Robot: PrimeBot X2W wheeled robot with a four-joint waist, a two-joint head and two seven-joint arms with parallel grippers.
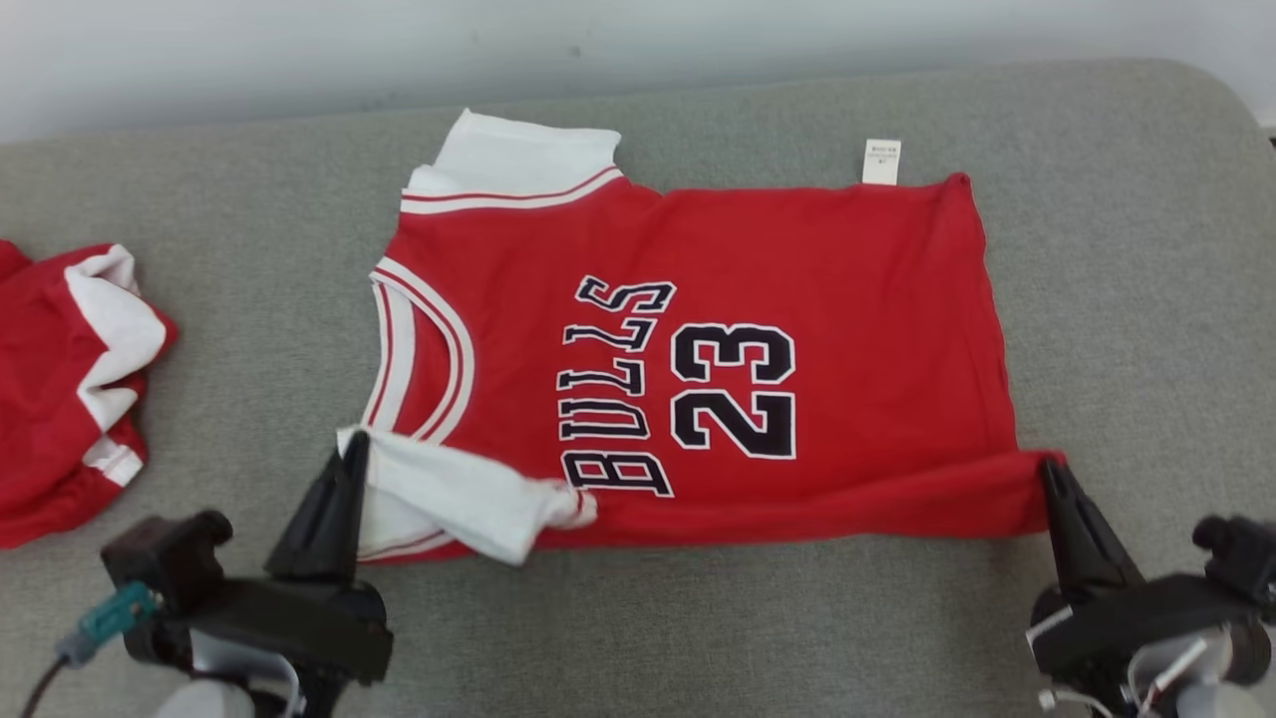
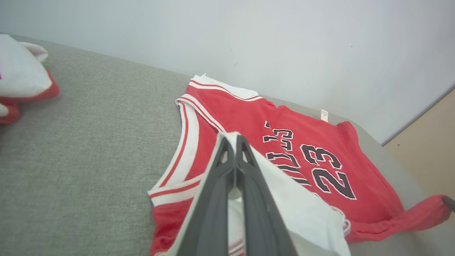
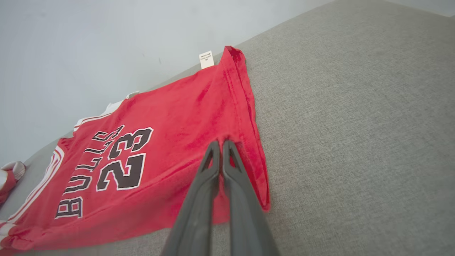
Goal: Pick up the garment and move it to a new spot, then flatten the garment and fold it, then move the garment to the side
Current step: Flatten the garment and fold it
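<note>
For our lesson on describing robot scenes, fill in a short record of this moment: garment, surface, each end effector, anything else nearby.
Garment: red Bulls 23 jersey, spread print-up
Surface: grey cushion
Left end effector: shut on its white sleeve
Right end effector: shut on its red hem corner
Nearby: second red-and-white garment, bunched, left

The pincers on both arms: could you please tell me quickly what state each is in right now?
Left pincer: shut on the jersey, at its white sleeve.
Right pincer: shut on the jersey's red hem corner.
</note>
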